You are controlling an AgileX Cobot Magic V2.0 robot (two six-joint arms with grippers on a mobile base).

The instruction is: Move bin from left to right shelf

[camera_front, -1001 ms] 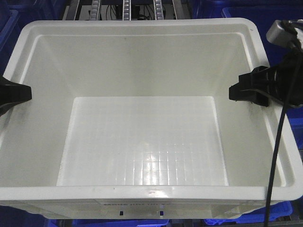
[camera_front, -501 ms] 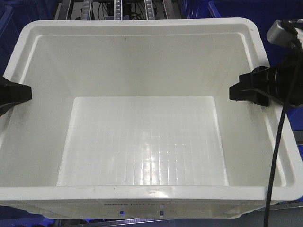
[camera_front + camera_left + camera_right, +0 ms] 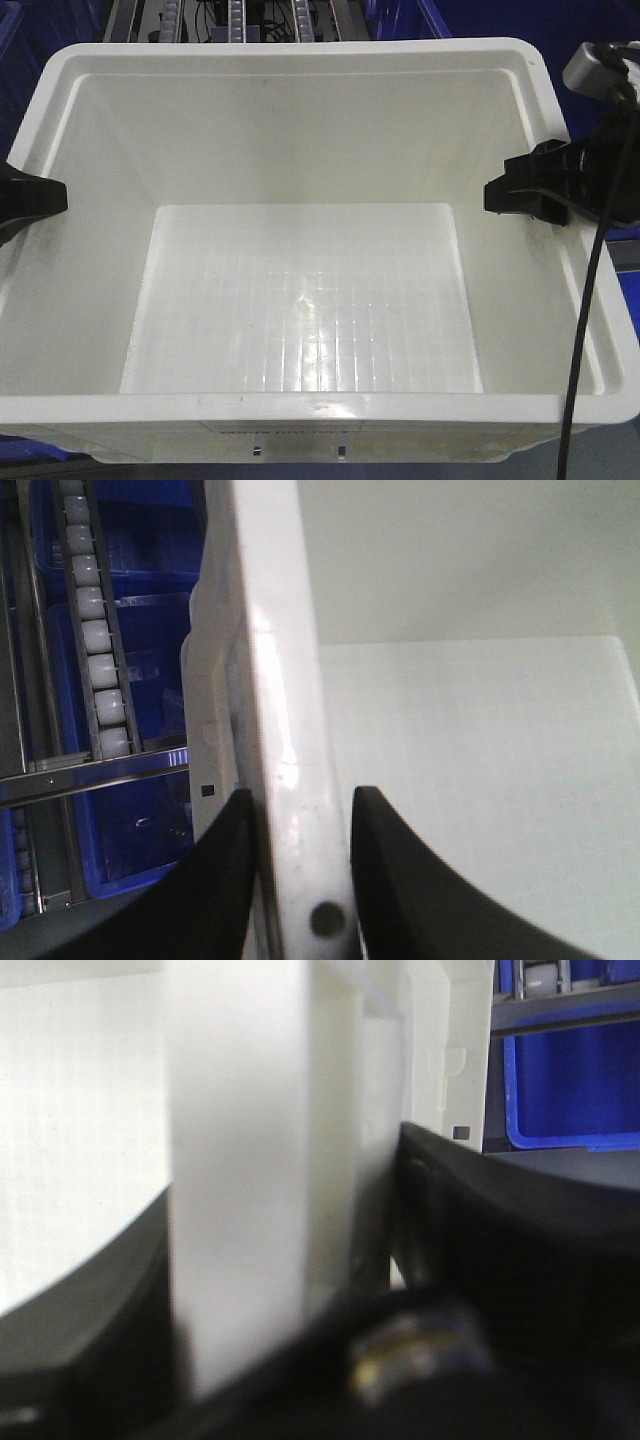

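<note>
The bin [image 3: 300,300], a large white crate with a grid floor, fills the front view and is empty. My left gripper [image 3: 30,198] is shut on its left wall, and my right gripper [image 3: 525,195] is shut on its right wall. In the left wrist view the black fingers [image 3: 225,870] clamp the bin's rim [image 3: 275,680] from both sides. The right wrist view shows the bin's wall [image 3: 250,1140] pinched between the dark, blurred jaws of my right gripper [image 3: 285,1260]. I cannot pick out the right shelf with certainty.
Roller tracks with black cables [image 3: 235,18] show beyond the bin's far rim. Under the bin's left side runs a white roller track [image 3: 95,630] with a steel crossbar [image 3: 100,775] over blue crates [image 3: 150,540]. Another blue crate [image 3: 570,1090] lies right of the bin.
The roller tracks and blue crates behind the bin have slid leftward in the front view. The bin and both grippers keep the same place in frame.
</note>
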